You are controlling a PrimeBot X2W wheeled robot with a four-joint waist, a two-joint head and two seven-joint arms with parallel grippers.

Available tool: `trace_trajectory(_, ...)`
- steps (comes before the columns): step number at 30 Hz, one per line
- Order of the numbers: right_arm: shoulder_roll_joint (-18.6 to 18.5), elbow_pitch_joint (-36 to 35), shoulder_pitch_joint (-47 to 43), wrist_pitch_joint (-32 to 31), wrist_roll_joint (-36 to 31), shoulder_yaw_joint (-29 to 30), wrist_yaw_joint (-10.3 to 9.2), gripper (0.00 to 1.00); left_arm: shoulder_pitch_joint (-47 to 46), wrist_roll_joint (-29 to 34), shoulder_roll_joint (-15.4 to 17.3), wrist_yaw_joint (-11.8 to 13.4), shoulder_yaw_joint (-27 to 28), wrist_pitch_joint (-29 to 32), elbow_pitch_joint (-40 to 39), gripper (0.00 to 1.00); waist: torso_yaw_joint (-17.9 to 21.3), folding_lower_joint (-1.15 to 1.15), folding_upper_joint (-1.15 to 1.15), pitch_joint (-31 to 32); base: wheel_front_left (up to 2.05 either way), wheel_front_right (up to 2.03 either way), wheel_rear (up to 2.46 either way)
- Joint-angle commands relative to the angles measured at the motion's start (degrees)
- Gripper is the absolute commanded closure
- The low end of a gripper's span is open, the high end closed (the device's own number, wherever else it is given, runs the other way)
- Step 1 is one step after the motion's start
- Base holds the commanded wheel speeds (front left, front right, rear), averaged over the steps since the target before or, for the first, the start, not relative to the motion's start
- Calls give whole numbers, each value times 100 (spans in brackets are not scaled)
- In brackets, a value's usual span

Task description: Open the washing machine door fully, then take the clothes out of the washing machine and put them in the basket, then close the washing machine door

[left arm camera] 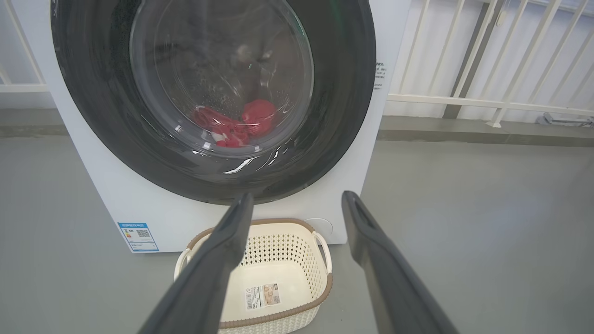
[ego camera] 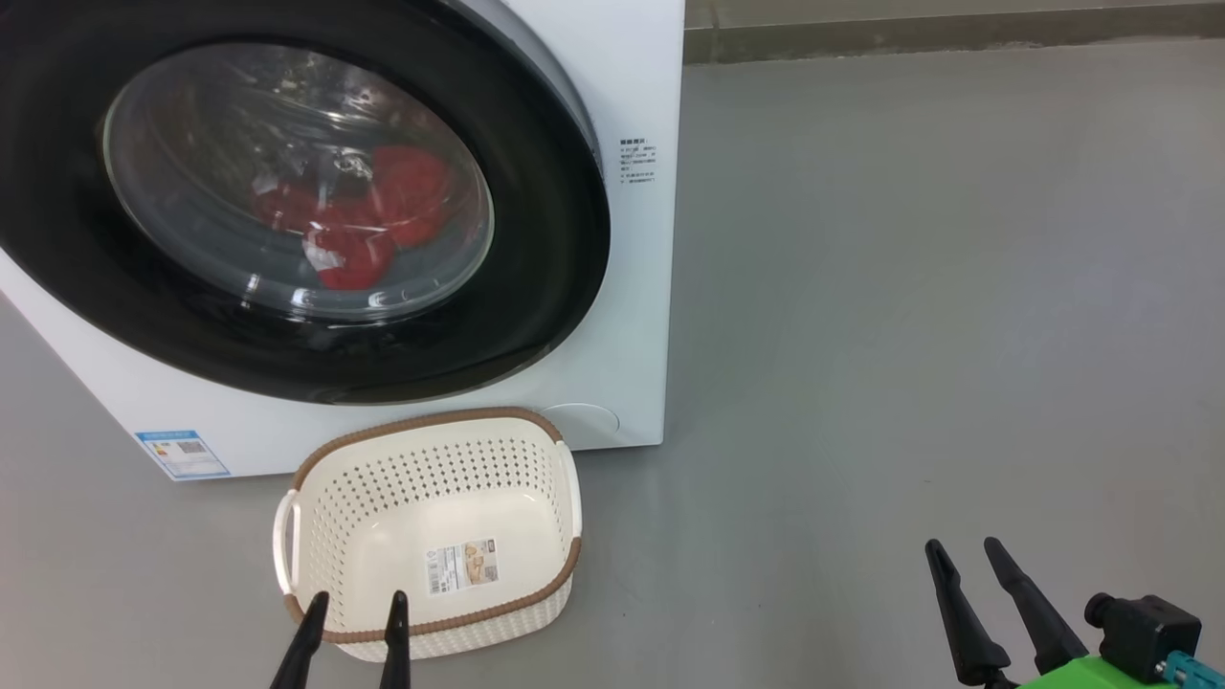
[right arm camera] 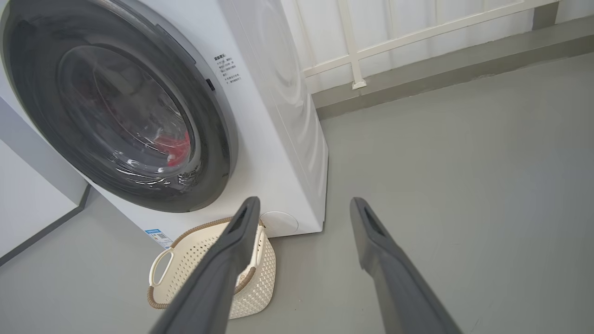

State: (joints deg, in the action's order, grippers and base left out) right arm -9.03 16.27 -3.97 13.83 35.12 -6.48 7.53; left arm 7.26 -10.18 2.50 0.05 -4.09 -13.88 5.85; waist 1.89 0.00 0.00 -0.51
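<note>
Round black-rimmed glass washing machine door (ego camera: 536,239) closed over red fabric clothes (ego camera: 354,225); cream perforated plastic basket (ego camera: 383,498) on grey floor (ego camera: 909,287) before it (left gripper (ego camera: 358,597), right gripper (ego camera: 963,544) spread, empty).

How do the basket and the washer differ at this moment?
The basket is empty and open-topped; the washer holds red clothes behind its shut door. The basket is small, cream and perforated; the washer is much bigger, smooth and white. Both stand on the grey floor.

We hold our left gripper (ego camera: 356,605) and our right gripper (ego camera: 965,550) low, both with fingers (left arm camera: 218,269) spread wide apart, gripping nothing.
</note>
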Motion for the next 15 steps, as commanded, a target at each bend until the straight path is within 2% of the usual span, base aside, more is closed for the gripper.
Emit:
trace_trajectory(1,-120,-126,47,117,-129,-101,-4,0,-44,172,38,42,168,-112,-119,0,7,0,0,-4,0,0,0)
trace_trajectory(15,-35,-135,-7,117,-167,84,-4,0,-47,-11,38,-75,349,-112,170,0,44,0,0,-27,0,0,0)
